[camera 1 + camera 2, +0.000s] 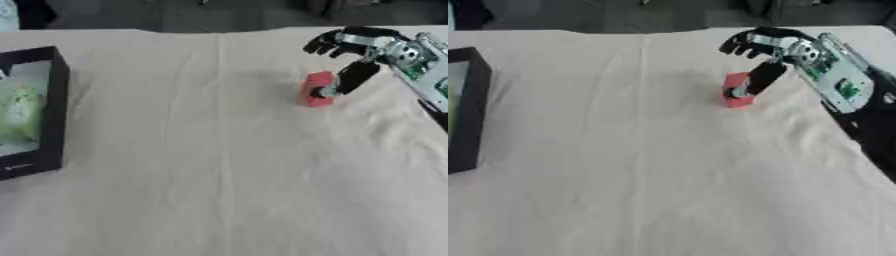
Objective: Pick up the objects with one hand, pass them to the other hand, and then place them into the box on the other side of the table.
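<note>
Your right hand comes in from the upper right and sits over the red block, on the right half of the table. The thumb tip is at the block's near-right face; the other fingers are spread above and behind it, not yet curled round it. Record the hand as wide, bracketing the block and not holding it. The block appears to rest on the cloth, standing on a narrow side.

The approach from above and behind probably serves to leave room for the fingers to drop past the far face while the thumb backs the near one.

The black box lies at the far left edge, well apart from the block, with something pale green already inside. That spacing is why a hand-over is needed. Your left hand shows in neither view.

Judged stage: the pick, pre-grasp. Risk: the thumb may tip the block before the fingers close.
</note>
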Controlling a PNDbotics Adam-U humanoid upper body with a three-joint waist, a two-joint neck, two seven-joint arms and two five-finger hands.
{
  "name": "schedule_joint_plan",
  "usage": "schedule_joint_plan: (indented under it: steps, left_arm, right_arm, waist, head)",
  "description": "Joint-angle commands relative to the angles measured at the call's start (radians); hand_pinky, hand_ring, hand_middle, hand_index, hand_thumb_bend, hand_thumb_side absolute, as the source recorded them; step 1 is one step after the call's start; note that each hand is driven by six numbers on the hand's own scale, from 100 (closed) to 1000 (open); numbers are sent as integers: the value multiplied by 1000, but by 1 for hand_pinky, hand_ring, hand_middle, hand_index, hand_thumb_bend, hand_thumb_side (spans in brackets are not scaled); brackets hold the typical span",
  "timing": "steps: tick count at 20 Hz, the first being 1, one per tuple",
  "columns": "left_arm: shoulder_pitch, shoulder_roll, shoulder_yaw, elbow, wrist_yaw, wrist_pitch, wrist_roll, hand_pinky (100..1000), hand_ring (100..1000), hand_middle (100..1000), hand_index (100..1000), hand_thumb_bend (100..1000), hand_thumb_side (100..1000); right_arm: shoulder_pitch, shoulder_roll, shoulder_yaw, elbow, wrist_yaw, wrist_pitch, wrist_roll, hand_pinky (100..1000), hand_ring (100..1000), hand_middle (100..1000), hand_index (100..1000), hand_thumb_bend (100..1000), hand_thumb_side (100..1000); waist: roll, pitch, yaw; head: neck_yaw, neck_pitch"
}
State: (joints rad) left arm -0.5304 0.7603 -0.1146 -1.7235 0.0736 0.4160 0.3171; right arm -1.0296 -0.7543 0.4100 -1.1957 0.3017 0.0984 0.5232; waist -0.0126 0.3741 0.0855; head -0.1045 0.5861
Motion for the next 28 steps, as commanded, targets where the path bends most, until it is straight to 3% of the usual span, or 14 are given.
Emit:
schedule_joint_plan:
  steps: [1,11,17,28]
  left_arm:
    - [-6,44,8,-13,0,7,1,687,657,626,720,403,385]
    - [-11,47,6,-15,1,15,4,686,655,621,716,394,389]
    - [-13,43,2,-18,6,17,2,686,654,619,713,392,391]
    - [-15,36,2,-23,10,19,7,686,654,618,710,389,393]
  right_arm:
    - [-24,-42,-34,16,59,-39,57,928,940,873,882,501,100]
    - [-52,-22,-113,37,245,-126,243,938,941,876,880,473,100]
    - [-63,-3,-151,29,342,-141,347,942,934,877,880,468,100]
    - [-70,28,-149,52,397,-148,303,934,923,870,882,466,100]
  waist:
    - [0,-17,1]
    - [-5,-3,7]
    - [-4,6,12]
    - [2,18,20]
  head:
    - [-3,-12]
    - [-16,-26]
    - [-22,-30]
    - [-31,-38]
